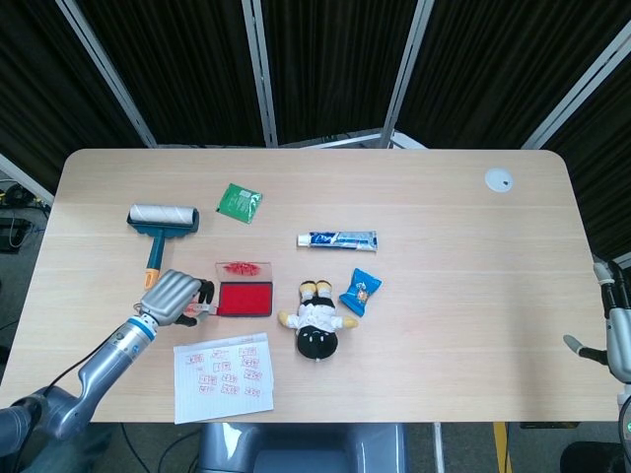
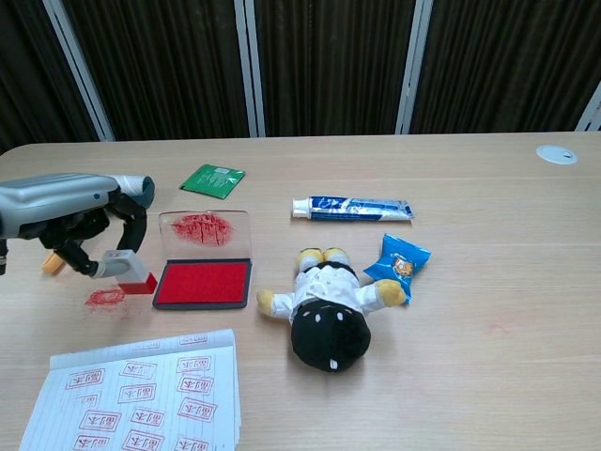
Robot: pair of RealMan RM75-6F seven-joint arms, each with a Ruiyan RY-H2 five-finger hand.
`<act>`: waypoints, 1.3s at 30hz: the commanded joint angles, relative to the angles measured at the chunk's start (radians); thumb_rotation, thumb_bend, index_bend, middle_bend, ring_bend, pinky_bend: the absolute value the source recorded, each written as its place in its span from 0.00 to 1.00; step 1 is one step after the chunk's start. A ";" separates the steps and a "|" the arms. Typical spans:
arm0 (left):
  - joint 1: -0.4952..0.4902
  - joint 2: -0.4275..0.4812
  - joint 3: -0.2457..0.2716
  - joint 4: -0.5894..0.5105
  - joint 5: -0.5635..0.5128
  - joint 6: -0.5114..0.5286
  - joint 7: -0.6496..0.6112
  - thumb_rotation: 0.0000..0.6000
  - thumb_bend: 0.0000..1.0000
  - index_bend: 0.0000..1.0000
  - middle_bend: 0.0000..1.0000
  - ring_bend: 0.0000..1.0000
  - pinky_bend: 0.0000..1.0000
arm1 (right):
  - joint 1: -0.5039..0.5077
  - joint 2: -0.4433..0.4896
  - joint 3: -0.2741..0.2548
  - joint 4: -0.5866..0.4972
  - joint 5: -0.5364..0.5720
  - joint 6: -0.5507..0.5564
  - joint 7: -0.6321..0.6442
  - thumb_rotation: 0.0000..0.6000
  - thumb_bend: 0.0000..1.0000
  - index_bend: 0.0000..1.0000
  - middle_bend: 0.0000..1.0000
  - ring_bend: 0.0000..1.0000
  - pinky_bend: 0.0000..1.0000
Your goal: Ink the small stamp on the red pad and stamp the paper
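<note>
Stamp pinched between thumb and fingers of the left hand, red face down, held just off the counter at the left edge of the red pad. The relation that governs the next move: the pad lies immediately to the right of the stamp, touching or nearly so in the chest view, with its long axis running left to right and its open lid lying on the far side. A short carry to the right, then a press down, would probably ink the face. The paper, already bearing rows of red prints, lies nearer the robot, below hand and pad. A red smear marks the counter under the hand. The right hand sits at the far right edge, well apart; whether its fingers are spread cannot be told.
</note>
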 commanded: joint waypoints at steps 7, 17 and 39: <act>-0.082 -0.052 -0.048 0.024 -0.040 -0.084 -0.007 1.00 0.73 0.56 0.55 0.84 0.81 | 0.008 -0.004 0.007 0.012 0.029 -0.022 -0.002 1.00 0.00 0.00 0.00 0.00 0.00; -0.145 -0.105 -0.078 0.072 -0.137 -0.151 0.079 1.00 0.73 0.56 0.55 0.84 0.81 | 0.008 0.000 0.011 0.018 0.043 -0.029 0.009 1.00 0.00 0.00 0.00 0.00 0.00; -0.166 -0.191 -0.054 0.179 -0.219 -0.160 0.116 1.00 0.74 0.56 0.55 0.84 0.80 | 0.014 -0.006 0.011 0.030 0.054 -0.042 0.008 1.00 0.00 0.00 0.00 0.00 0.00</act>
